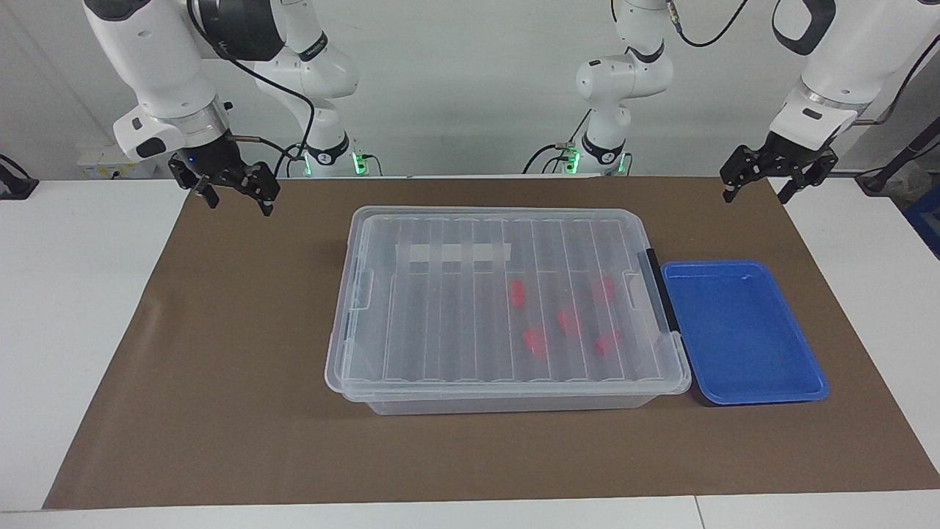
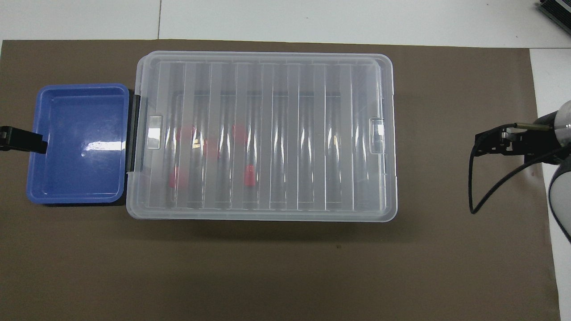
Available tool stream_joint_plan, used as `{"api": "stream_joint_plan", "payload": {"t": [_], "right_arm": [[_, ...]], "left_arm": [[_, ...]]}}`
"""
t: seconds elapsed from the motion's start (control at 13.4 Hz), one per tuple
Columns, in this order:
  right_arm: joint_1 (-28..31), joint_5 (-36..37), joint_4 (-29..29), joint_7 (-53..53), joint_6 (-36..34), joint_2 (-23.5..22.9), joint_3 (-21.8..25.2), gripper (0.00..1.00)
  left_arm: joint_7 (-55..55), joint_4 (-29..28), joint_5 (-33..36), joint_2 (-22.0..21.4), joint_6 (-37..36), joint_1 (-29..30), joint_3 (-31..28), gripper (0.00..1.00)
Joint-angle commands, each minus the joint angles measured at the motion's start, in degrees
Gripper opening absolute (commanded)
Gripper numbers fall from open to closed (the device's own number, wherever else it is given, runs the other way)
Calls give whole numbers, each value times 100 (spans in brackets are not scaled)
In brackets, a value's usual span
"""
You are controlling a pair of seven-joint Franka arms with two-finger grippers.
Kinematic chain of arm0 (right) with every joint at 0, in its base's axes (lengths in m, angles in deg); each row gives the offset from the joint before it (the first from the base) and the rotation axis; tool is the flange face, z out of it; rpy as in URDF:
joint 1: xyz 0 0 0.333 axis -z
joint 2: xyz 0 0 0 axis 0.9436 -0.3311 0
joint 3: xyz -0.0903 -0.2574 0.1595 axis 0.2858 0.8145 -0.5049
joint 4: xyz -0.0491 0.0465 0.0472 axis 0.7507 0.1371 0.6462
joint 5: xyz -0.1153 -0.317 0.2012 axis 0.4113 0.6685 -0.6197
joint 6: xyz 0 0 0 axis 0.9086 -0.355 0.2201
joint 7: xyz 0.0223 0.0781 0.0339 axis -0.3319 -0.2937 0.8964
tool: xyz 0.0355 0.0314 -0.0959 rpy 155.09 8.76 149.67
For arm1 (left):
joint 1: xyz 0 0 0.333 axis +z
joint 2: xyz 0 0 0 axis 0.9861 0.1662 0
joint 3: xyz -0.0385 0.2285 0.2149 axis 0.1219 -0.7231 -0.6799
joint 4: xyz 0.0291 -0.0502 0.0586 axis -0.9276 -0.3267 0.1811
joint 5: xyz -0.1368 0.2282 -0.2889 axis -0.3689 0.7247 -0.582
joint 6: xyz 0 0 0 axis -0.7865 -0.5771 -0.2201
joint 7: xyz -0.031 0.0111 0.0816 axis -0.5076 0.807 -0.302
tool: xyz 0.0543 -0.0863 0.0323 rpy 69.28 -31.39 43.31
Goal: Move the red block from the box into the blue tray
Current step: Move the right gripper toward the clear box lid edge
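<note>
Both the left gripper (image 1: 778, 180) and right gripper (image 1: 233, 192) hang released above the table's robot-side corners; the box (image 1: 507, 308) is lidded, so unlatching likely comes before any red block (image 1: 518, 294) reaches the blue tray (image 1: 742, 334).

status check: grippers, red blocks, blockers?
Left gripper and right gripper open, empty, waiting. Five red blocks inside box. Lid shut. Blue tray empty.

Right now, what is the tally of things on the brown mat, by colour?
Red, small chunky plastic blocks inside the closed box: 5
Blue, shallow rectangular plastic tray, nothing in it: 1
Clear, large lidded plastic storage box: 1
Total: 7
</note>
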Motion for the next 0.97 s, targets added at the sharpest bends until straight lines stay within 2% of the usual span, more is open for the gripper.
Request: {"api": "stream_joint_plan", "payload": {"t": [0.0, 0.22, 0.52, 0.89], "right_arm": [[54, 34, -227, -16, 155, 168, -31, 100], [46, -19, -314, -25, 383, 177, -31, 100], [-51, -36, -736, -95, 1339, -33, -83, 100], [-700, -27, -737, -331, 2078, -517, -101, 100]], "left_arm": [[-20, -152, -62, -136, 43, 65, 25, 100], [-20, -152, -62, -136, 43, 65, 25, 100], [-20, -152, -62, -136, 43, 65, 25, 100], [-11, -152, -62, -136, 43, 65, 25, 100]]}}
